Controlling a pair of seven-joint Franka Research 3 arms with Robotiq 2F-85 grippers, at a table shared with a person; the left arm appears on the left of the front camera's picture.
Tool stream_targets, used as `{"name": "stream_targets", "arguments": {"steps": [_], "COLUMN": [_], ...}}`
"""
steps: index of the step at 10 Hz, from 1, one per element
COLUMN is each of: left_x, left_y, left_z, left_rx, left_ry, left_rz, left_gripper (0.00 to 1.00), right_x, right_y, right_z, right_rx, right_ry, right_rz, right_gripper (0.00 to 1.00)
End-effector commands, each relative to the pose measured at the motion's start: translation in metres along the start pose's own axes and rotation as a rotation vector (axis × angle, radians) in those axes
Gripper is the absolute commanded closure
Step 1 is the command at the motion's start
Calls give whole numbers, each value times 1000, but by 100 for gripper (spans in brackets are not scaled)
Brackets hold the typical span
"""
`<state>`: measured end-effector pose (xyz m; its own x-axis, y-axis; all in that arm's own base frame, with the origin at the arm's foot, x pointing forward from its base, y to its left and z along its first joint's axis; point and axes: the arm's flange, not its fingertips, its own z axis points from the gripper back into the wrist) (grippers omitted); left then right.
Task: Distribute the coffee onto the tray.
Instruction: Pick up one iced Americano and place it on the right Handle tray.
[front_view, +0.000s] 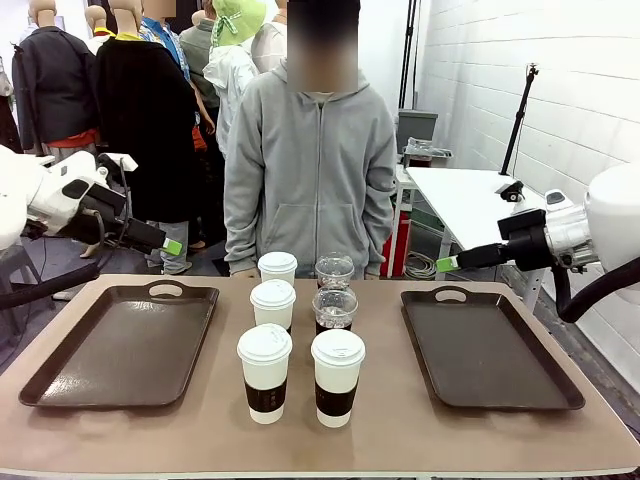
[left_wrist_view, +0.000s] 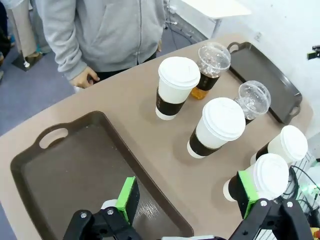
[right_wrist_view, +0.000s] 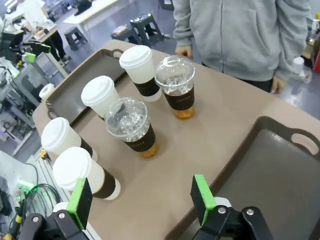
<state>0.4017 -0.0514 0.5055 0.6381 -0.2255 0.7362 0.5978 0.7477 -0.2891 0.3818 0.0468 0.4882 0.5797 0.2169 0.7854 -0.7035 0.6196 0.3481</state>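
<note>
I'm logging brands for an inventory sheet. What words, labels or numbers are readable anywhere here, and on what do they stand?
No text can be read for certain.
Clear cup nearer the person, dark sleeve: a pale line of print, too small to read.
Front left paper cup and front right paper cup, sleeves: faint marks, too blurred to read.
Left tray, right tray, table: no print seen.

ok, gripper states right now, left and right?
Left gripper: open, holding nothing.
Right gripper: open, holding nothing.
</note>
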Motion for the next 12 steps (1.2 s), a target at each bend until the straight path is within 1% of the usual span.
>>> {"name": "stream_targets", "arguments": {"steps": [1, 2, 3, 4, 12], "left_x": [4, 4, 6, -1, -1], "left_y": [11, 12, 11, 5, 5], "left_z": [-7, -8, -10, -1, -1], "left_rx": [-43, -42, -11, -22, -22], "left_ry": [-12, -13, -9, -7, -7], "left_rz": [13, 10, -4, 29, 29], "left_gripper": [0, 0, 0, 0, 0], "right_x": [-3, -3, -1, -3, -3], "right_y": [-7, -7, -5, -2, -2], "right_z": [-9, -10, -12, -2, -2], "right_rx": [43, 45, 15, 25, 25], "right_ry": [-16, -13, 3, -10, -10], "right_rz": [3, 2, -8, -14, -14], "right_gripper": [0, 0, 0, 0, 0]}}
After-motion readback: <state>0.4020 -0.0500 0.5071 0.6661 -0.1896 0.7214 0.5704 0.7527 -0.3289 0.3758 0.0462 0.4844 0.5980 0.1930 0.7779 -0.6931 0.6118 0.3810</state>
